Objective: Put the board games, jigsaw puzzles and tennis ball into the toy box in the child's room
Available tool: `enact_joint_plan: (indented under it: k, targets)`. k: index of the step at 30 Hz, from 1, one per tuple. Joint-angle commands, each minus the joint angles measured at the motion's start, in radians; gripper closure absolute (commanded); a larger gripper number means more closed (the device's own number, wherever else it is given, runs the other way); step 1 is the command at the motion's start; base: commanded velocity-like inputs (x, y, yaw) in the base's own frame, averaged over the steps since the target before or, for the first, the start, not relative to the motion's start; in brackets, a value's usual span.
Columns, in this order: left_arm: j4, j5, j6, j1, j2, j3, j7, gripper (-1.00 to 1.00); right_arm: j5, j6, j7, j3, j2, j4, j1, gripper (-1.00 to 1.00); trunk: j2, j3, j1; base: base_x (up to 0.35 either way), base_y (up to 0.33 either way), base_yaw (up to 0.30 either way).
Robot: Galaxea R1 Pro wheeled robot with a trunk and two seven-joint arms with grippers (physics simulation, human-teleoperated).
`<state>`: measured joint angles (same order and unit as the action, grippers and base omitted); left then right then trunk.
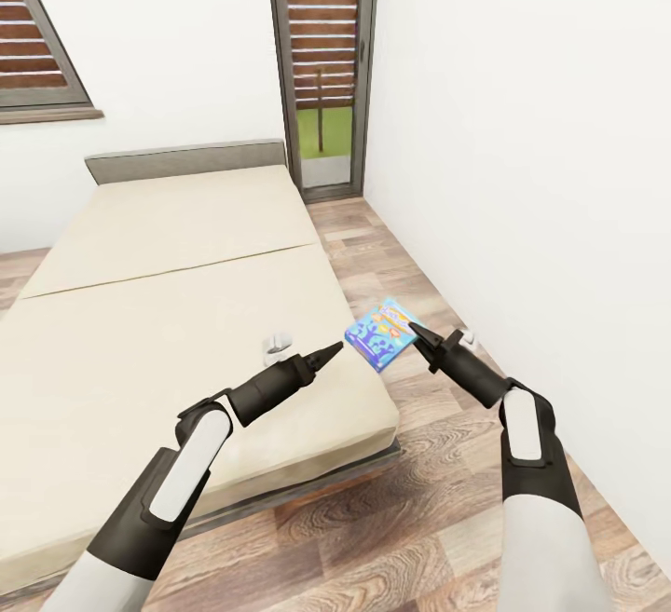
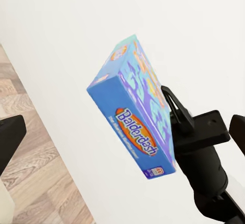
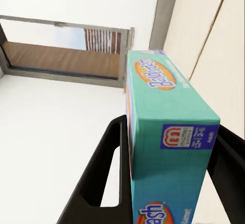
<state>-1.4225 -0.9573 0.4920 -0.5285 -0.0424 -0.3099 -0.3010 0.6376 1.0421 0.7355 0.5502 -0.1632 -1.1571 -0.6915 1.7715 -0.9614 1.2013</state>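
My right gripper (image 1: 416, 333) is shut on a blue cartoon-printed board game (image 1: 378, 333) marked "Balderdash". It holds the box in the air just off the near right corner of the bed (image 1: 177, 249). In the right wrist view the box (image 3: 163, 111) sits between both black fingers (image 3: 102, 173). The left wrist view looks across at the box (image 2: 135, 116) and the right gripper (image 2: 176, 111) against the white wall. My left gripper (image 1: 332, 351) hovers over the mattress edge, a little left of the box, with its fingers apart and nothing between them.
A small white thing shows beside the left gripper; what it is I cannot tell. A white wall (image 1: 540, 174) runs close along the right. A dark-framed slatted glass door (image 1: 321, 62) stands behind the bed. Wood-plank floor (image 1: 373, 519) lies in front.
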Motion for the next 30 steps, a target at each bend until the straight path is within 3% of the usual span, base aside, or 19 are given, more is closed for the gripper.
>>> enact_joint_plan:
  k: [1, 7, 22, 30]
  targets:
    - [0.000, -0.008, 0.005, -0.001, -0.001, -0.001, 0.001, -1.00, -0.005, 0.005, 0.008, 0.004, -0.001, 0.000, -0.001, 1.00, 0.000, -0.001, 0.000, 0.000, 0.000, 0.000]
    - [0.000, -0.008, 0.004, -0.001, -0.001, -0.001, 0.001, -1.00, -0.003, 0.005, -0.034, 0.004, -0.001, 0.002, -0.003, 1.00, 0.000, -0.001, 0.000, 0.000, 0.000, 0.000]
    - [0.001, -0.008, 0.003, -0.001, 0.003, -0.002, 0.001, -1.00, 0.004, 0.005, -0.053, 0.004, -0.001, 0.003, -0.003, 1.00, 0.000, -0.001, 0.000, 0.000, 0.000, 0.000]
    - [0.019, 0.011, -0.002, -0.001, 0.054, -0.002, 0.002, -1.00, 0.006, 0.005, -0.055, 0.004, -0.002, 0.003, -0.003, 1.00, 0.000, -0.001, 0.000, 0.000, 0.000, 0.000]
